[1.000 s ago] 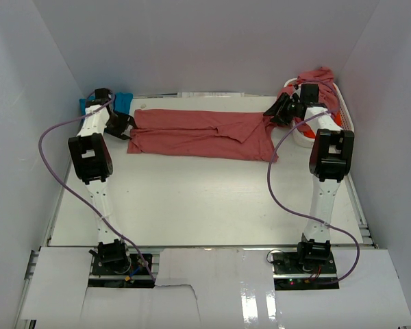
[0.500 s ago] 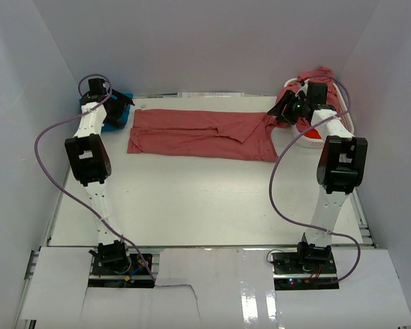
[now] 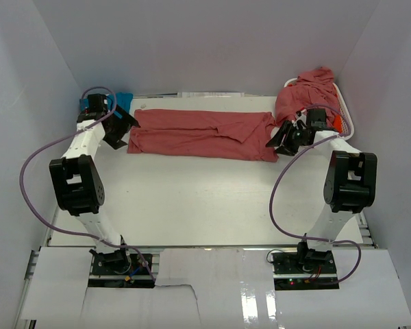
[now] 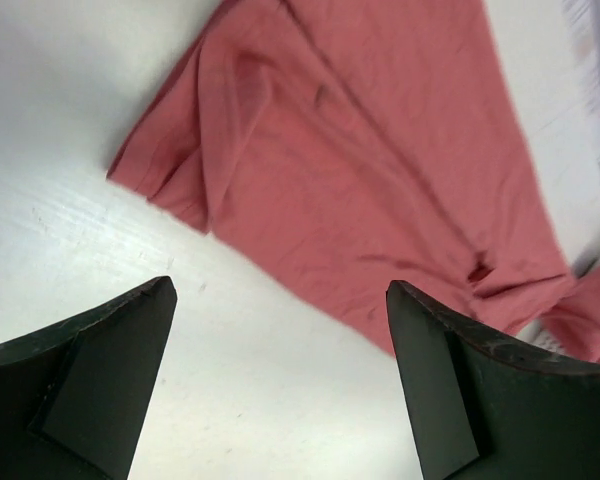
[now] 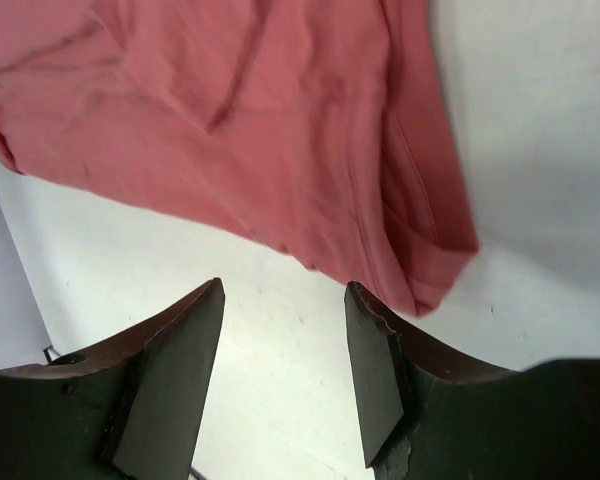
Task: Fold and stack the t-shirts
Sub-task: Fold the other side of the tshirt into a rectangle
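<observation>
A red shirt (image 3: 198, 133) lies flat on the table (image 3: 192, 199). The left hand (image 4: 280, 288), spread wide and empty, is at the shirt's left end. The right hand (image 5: 284, 287), also apart and empty, is at its right corner.

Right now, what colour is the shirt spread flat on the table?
Plain rose-red shirt; top view shows it best.

Wide bare stretch of surface (image 3: 192, 199) between my two arms, so there's plenty of room to sweep through. Farther back the red shirt (image 3: 198, 133) lies flat across the width. My left claw (image 4: 280, 288) gapes free over its left corner, with the turquoise shirt (image 3: 123, 101) and side wall (image 3: 27, 103) crowding behind. My right claw (image 5: 284, 288), parted and free, hangs at the shirt's right edge. The basket (image 3: 346, 116) and its heap of red shirts (image 3: 308, 89) block the far side.
</observation>
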Controlling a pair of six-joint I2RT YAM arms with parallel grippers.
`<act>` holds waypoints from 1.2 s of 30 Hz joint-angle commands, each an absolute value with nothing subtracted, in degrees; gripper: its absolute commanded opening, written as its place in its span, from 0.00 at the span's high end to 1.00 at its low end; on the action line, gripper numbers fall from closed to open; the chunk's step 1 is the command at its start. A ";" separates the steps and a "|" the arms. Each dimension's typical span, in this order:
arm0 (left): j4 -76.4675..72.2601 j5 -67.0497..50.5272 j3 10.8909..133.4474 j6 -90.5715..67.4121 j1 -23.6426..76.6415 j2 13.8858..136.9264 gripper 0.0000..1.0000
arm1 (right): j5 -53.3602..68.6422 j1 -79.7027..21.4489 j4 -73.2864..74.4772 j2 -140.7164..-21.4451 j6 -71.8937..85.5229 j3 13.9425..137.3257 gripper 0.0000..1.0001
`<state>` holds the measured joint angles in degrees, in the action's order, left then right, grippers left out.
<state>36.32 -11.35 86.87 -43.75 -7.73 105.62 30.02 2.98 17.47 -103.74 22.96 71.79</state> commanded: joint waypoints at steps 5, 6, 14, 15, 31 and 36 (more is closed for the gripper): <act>37.53 -6.51 79.28 -36.30 -4.13 97.66 0.04 | 31.99 3.60 19.78 -101.25 19.87 67.94 0.43; 37.70 -6.07 78.49 -35.95 -3.96 96.86 0.04 | 31.82 3.60 19.78 -101.16 19.34 67.59 0.43; 39.02 -2.29 72.95 -32.34 -2.82 89.13 0.04 | 30.24 4.39 19.86 -101.69 16.88 66.18 0.42; 39.11 -1.59 72.51 -32.26 -2.81 87.99 0.04 | 30.23 4.39 19.78 -101.78 16.44 66.27 0.42; 38.06 -0.88 71.63 -31.64 -2.20 86.75 0.04 | 28.83 4.57 14.59 -106.61 14.94 69.34 0.41; 37.62 -0.88 71.28 -31.29 -2.29 87.19 0.04 | 29.01 4.57 12.22 -108.72 15.12 69.87 0.41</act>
